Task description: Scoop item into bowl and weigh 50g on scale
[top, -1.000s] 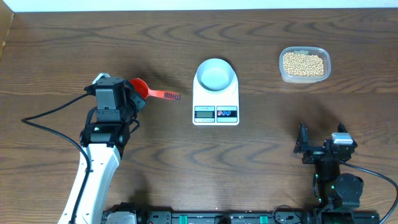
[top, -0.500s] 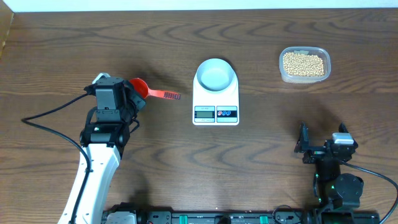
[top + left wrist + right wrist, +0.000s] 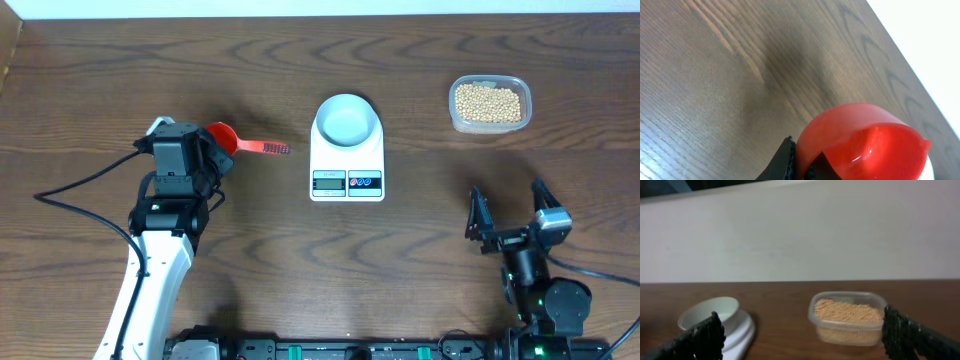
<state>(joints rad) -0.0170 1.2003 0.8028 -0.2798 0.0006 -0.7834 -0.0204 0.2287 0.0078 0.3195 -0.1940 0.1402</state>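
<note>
The tan beans (image 3: 488, 102) fill a clear plastic tub (image 3: 489, 125) at the back right; they also show in the right wrist view (image 3: 847, 311). The pale bowl (image 3: 347, 120) stands empty on the white scale (image 3: 347, 172); both show at the left of the right wrist view, the bowl (image 3: 710, 312) above the scale (image 3: 742, 335). My left gripper (image 3: 205, 150) is shut on the cup of a red scoop (image 3: 224, 138), whose handle (image 3: 265, 149) points right towards the scale. The scoop cup (image 3: 865, 140) is empty. My right gripper (image 3: 510, 215) is open and empty near the front right.
The wooden table (image 3: 400, 240) has a white wall behind its far edge (image 3: 800, 230). A black cable (image 3: 80, 185) runs off to the left of the left arm.
My right gripper has risen and tilted up. The left arm and the scoop have hardly moved.
</note>
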